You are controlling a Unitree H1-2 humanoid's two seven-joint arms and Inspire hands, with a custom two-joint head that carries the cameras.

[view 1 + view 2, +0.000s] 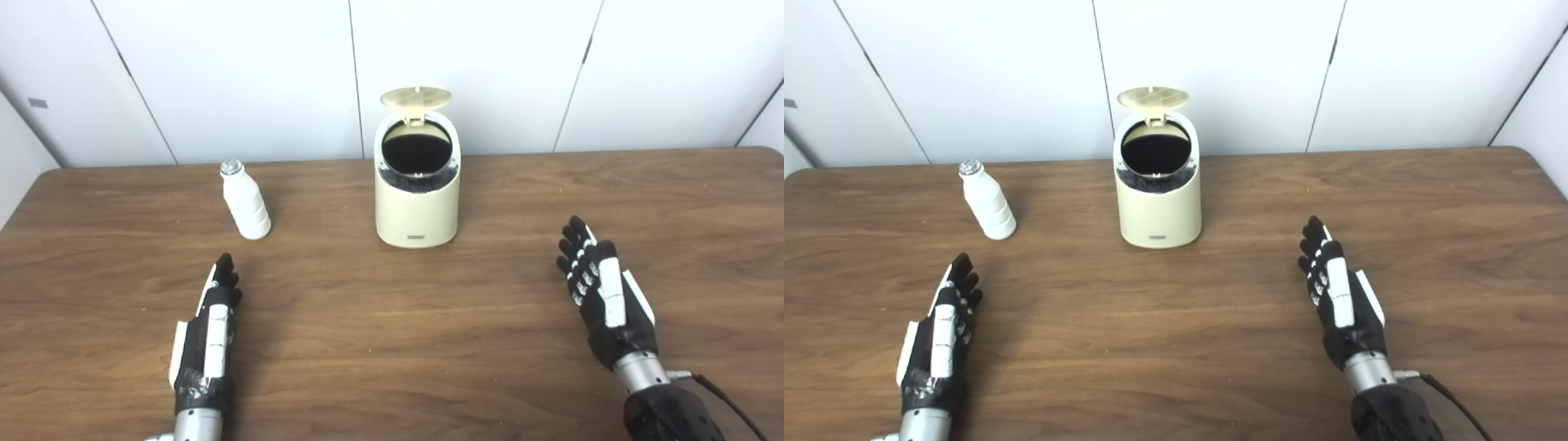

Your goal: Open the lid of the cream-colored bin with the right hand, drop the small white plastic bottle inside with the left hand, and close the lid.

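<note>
The cream-colored bin (417, 208) stands at the middle back of the wooden table. Its round lid (416, 98) is tipped up and open, showing the dark inside. The small white plastic bottle (245, 200) with a silver cap stands upright to the left of the bin, apart from it. My left hand (211, 324) is open and empty, resting low near the front left, well short of the bottle. My right hand (603, 294) is open and empty at the front right, away from the bin.
The brown wooden table (392, 343) fills the view, with its far edge against a white panelled wall (245, 73). A dark cable (726, 401) runs from my right wrist toward the bottom right corner.
</note>
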